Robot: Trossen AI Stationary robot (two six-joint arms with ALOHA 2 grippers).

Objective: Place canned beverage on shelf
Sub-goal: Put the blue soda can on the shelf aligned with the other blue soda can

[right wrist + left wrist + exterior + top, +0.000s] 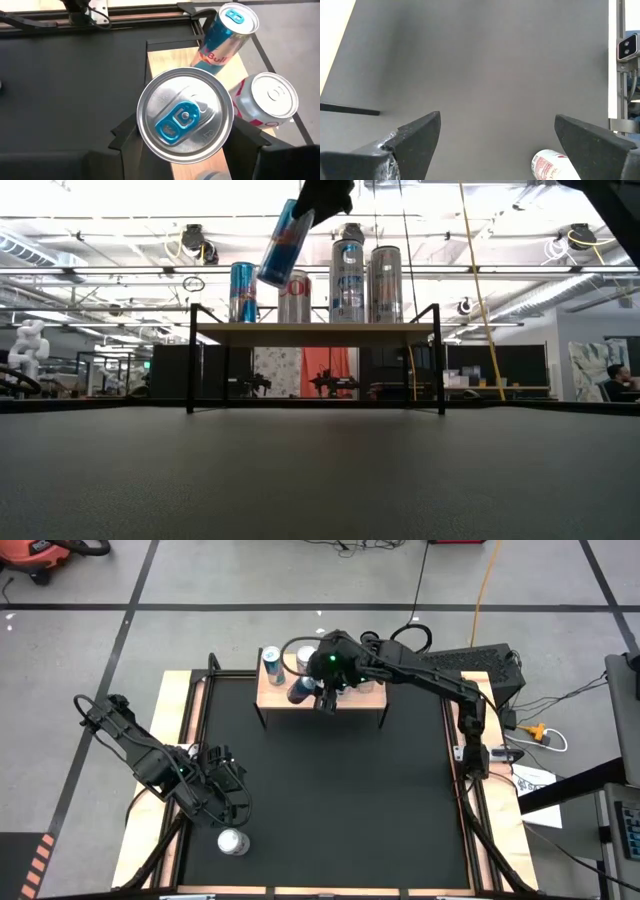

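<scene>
Black tabletop point(330, 800) — right pincer point(322, 690) grips tilted can point(284, 242) | above shelf point(315, 332)

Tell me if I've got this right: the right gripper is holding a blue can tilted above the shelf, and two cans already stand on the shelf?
Not quite: four cans already stand on the shelf, not two, as the low view shows. The rest holds: the right gripper is holding a blue can tilted above the shelf.

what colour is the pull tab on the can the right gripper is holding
Blue, on a silver lid; the held can shows it best in the right wrist view.
</scene>
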